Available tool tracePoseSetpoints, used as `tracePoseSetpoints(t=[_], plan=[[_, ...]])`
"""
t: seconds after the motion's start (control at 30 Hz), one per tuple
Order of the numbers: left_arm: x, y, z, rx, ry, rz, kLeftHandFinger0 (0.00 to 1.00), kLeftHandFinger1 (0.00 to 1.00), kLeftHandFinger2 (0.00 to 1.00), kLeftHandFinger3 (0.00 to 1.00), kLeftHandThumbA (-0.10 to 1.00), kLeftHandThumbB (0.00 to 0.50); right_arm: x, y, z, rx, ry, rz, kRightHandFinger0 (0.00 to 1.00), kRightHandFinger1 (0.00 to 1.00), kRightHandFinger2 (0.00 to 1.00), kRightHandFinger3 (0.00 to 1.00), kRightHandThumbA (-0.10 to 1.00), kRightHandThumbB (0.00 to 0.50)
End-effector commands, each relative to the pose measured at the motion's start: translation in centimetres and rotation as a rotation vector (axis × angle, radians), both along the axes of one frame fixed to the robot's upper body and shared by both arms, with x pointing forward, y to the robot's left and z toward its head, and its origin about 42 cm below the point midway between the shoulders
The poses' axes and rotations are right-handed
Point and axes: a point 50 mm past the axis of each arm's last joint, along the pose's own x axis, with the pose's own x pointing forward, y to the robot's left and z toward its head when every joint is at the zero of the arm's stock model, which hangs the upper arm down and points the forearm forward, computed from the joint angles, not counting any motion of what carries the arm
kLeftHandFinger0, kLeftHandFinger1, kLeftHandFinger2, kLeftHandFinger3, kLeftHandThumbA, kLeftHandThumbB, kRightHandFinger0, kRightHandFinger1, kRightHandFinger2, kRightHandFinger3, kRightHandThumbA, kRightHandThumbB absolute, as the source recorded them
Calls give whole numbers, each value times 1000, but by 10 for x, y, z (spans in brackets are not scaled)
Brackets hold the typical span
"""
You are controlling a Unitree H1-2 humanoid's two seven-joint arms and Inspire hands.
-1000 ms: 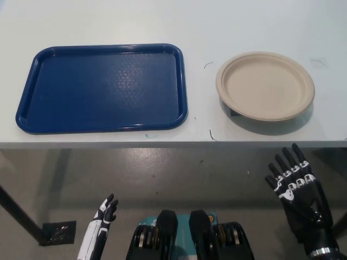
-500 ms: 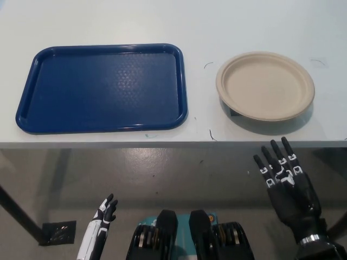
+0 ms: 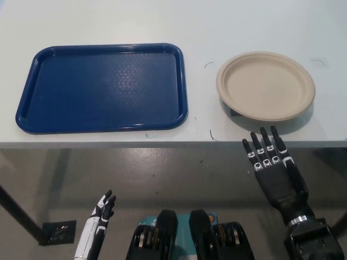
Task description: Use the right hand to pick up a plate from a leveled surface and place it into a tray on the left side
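Right hand [image 3: 274, 168] spread open, empty, fingertips at the table [image 3: 162, 21] edge just below the plate [image 3: 265, 85]

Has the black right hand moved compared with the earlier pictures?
Yes. The right hand has moved toward the robot's left and forward, so its fingers now reach the table edge just below the plate.

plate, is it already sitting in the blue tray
No, the plate lies on the white table to the right of the blue tray, which holds nothing.
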Motion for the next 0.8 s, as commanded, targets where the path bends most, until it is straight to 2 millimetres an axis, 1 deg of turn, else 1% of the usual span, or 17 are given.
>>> tracePoseSetpoints(t=[0.0, 0.03, 0.27, 0.47, 0.57, 0.63, 0.7, 0.77], plan=[[5, 1, 13, 18, -94, -7, 1000, 1000, 1000, 1000, 1000, 5, 9, 9, 13, 91, -57, 43, 1000, 1000, 1000, 1000, 1000, 339], [5, 2, 13, 20, -95, -10, 1000, 1000, 1000, 1000, 1000, 0, 9, 10, 11, 93, -52, 43, 1000, 1000, 1000, 1000, 1000, 337], [5, 1, 14, 15, -99, -13, 1000, 1000, 1000, 1000, 1000, 12, 11, 9, 5, 91, -35, 40, 1000, 1000, 1000, 1000, 1000, 334], [5, 1, 13, 14, -107, -17, 1000, 1000, 1000, 1000, 1000, 4, 13, 7, 1, 87, -16, 37, 1000, 1000, 1000, 1000, 1000, 334], [5, 1, 13, 17, -109, -20, 1000, 1000, 1000, 1000, 1000, 22, 16, 7, -1, 85, -1, 27, 1000, 1000, 1000, 1000, 1000, 329], [5, 1, 13, 12, -107, -21, 1000, 1000, 1000, 1000, 1000, 33, 18, 7, 0, 86, -2, 30, 1000, 1000, 1000, 1000, 1000, 329], [5, 1, 13, 21, -111, -22, 1000, 1000, 1000, 1000, 1000, 20, 22, 6, 3, 85, -12, 25, 1000, 1000, 1000, 1000, 1000, 333], [6, 0, 13, 26, -112, -24, 1000, 1000, 1000, 1000, 1000, 19, 26, 4, 7, 84, -19, 22, 1000, 1000, 1000, 1000, 1000, 333]])
